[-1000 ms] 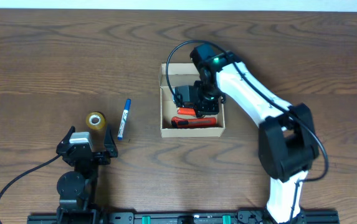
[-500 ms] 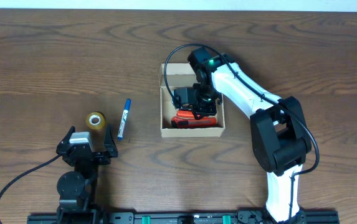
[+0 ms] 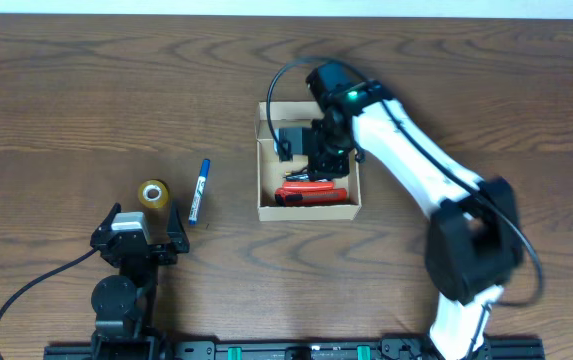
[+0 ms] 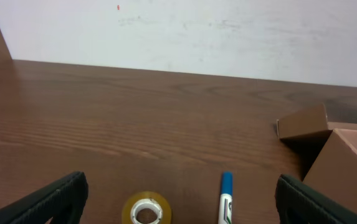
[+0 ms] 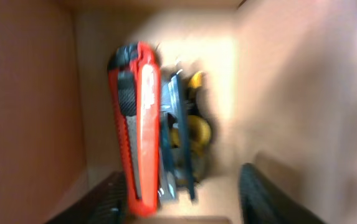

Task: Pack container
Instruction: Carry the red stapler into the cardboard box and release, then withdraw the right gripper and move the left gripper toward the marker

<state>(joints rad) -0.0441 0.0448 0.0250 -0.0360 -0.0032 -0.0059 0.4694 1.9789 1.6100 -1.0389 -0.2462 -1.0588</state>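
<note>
overhead top-down, far | left wrist low, forward | right wrist close; all share container (image 3: 306, 211)

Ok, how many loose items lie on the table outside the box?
2: a tape roll left of a blue marker, both left of the box. Others may be hidden.

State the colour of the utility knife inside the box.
The utility knife is red and black, clearest in the right wrist view.

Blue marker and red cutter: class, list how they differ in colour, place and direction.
The marker is blue and white; the cutter is red and black. The marker lies on the table, the cutter inside the box. In the overhead view the marker runs near-vertically, the cutter across. Both are slim and lie flat.
</note>
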